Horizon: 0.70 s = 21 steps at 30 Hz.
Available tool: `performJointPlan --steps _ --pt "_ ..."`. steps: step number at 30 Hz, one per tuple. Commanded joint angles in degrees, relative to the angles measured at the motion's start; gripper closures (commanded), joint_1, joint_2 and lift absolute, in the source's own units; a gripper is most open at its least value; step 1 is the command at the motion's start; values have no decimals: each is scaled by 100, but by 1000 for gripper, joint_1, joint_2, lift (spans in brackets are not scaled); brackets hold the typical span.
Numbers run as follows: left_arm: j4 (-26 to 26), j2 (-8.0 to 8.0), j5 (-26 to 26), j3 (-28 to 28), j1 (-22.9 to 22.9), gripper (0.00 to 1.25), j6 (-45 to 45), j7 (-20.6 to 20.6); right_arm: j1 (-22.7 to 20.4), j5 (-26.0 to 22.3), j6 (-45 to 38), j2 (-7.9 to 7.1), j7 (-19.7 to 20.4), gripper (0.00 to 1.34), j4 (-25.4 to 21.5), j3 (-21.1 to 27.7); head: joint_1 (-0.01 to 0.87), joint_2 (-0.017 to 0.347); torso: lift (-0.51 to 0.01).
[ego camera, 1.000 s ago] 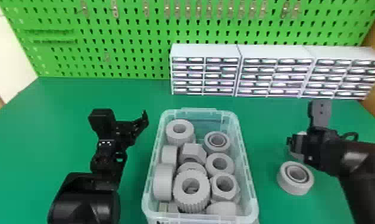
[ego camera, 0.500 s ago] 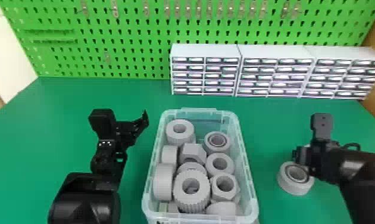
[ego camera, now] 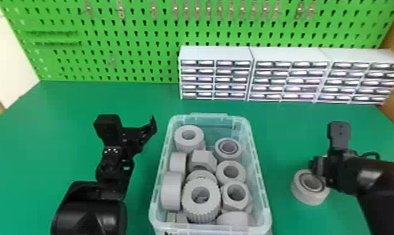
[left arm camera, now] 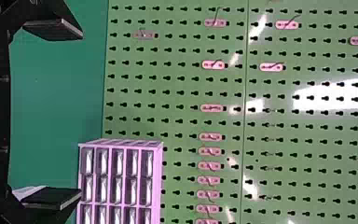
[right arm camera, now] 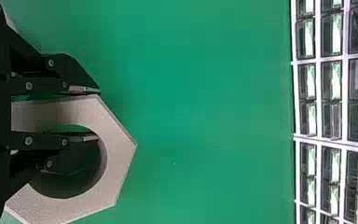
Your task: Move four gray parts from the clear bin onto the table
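My right gripper (ego camera: 319, 167) is at the right of the table, beside and partly over a gray ring part (ego camera: 302, 191) lying there. In the right wrist view, the right gripper (right arm camera: 95, 114) is shut on a gray hex nut (right arm camera: 119, 161), one finger inside its hole and the other against its outer side. Whether the nut touches the table I cannot tell. The clear bin (ego camera: 265, 200) holds several gray parts, among them a ridged ring (ego camera: 190, 203) and a hex nut (ego camera: 202, 161). Left of the bin, my left gripper (ego camera: 132, 125) is parked open; the left wrist view has the left gripper (left arm camera: 58, 114) with nothing between its fingers.
White drawer cabinets (ego camera: 216, 53) stand along the back right of the green table (ego camera: 65, 103). Behind them rises a green pegboard (ego camera: 143, 34) with metal hooks. The table's bare surface extends behind the bin and to its left.
The right arm has come nearer to the robot and slightly rightward, bringing its gripper from behind the ring part to over its back right edge. The left arm and the bin have kept still.
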<state>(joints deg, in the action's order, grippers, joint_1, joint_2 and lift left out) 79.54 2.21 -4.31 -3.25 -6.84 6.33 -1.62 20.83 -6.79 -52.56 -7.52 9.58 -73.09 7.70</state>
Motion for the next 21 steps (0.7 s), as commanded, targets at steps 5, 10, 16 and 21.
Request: performJointPlan --steps 5,10,16,21 --pt "0 8 -9 9 7 102 0 4 53 -59 -141 -39 0 888 128 21 693 72 -52" --pt "0 -1 -9 9 16 102 0 4 62 -112 -193 -65 0 759 163 -41 693 72 -52" --pt "0 8 -35 17 24 102 0 4 62 -138 -202 -57 0 541 163 -32 693 72 -52" --pt "0 8 -44 35 42 102 0 4 88 -174 -325 -48 0 541 67 -59 693 72 -52"
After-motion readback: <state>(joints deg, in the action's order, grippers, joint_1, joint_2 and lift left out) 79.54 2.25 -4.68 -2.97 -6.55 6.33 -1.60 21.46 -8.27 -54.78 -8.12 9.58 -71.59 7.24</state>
